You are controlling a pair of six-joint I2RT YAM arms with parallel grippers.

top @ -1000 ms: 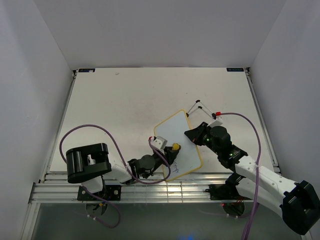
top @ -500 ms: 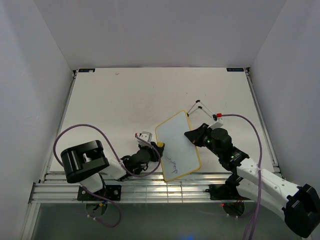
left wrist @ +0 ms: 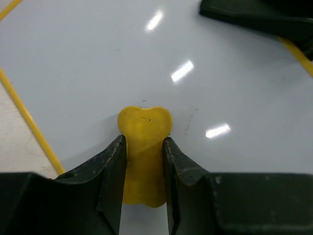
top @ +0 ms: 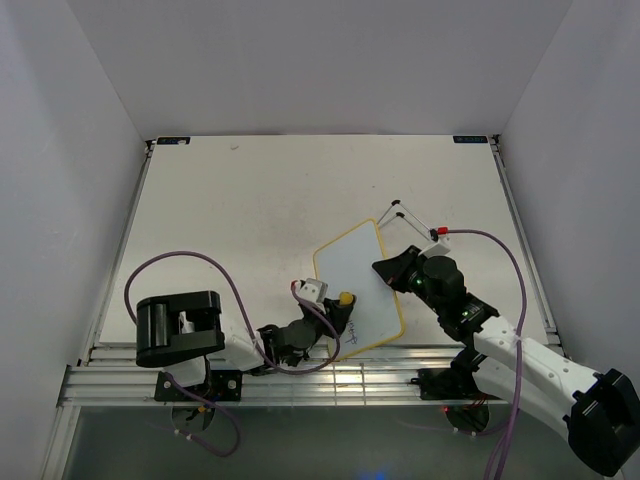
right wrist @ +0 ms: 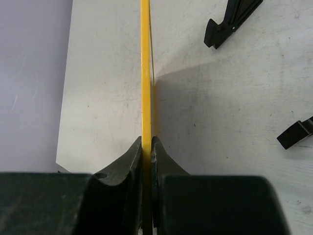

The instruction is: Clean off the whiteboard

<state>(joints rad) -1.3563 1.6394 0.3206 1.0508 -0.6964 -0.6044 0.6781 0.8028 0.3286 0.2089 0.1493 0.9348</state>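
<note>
While the whiteboard (top: pixel 358 265) is held at a slant near the front middle of the table (top: pixel 230 200), between the two arms, its right edge is pinched at the yellow frame (right wrist: pixel 145 73) by the jaws of the right gripper (right wrist: pixel 146 143), which are closed on it with no gap seen. The eraser (left wrist: pixel 145 128) is clamped at its waist by the jaws of the left gripper (left wrist: pixel 143 147) and is set on the board's near half. The wiping step is judged to be in hand. Faint writing (top: pixel 352 322) appears to be left near the board's front edge, just beside the eraser, though it is too small to be read. For the stroke to be done well, the eraser should be laid flat on the surface, a light downward pressure should be applied, and overlapping passes should be made toward the front edge. The board should be braced firmly by the right gripper so that it is not pushed along, and the frame should not be overrun.
</note>
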